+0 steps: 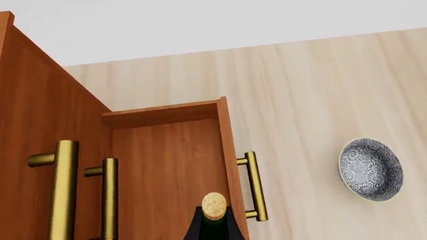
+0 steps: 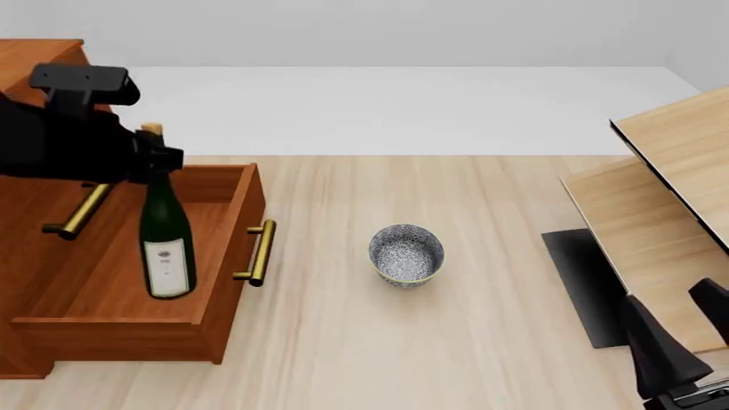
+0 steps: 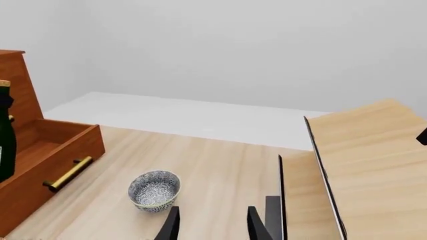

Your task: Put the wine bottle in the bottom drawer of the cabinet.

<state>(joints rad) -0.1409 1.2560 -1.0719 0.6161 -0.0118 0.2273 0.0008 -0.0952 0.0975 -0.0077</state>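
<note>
The wine bottle [image 2: 167,243] is dark green with a white label and stands upright over the open bottom drawer [image 2: 108,273] of the cabinet [image 2: 34,68]. My left gripper [image 2: 152,159] is shut on its neck just under the tan cork [image 1: 214,205]. I cannot tell whether its base touches the drawer floor [image 1: 167,165]. The drawer's brass handle [image 2: 258,253] faces the table's middle. In the right wrist view the bottle [image 3: 5,137] shows at the edge, beside the drawer [image 3: 57,150]. My right gripper [image 3: 213,227] hangs open and empty, far off at the near right [image 2: 678,337].
A grey speckled bowl [image 2: 405,254] sits on the table to the right of the drawer front. Pale light-wood furniture [image 2: 672,196] with a black panel [image 2: 581,286] fills the right side. Two upper brass handles [image 1: 63,190] show on the cabinet front.
</note>
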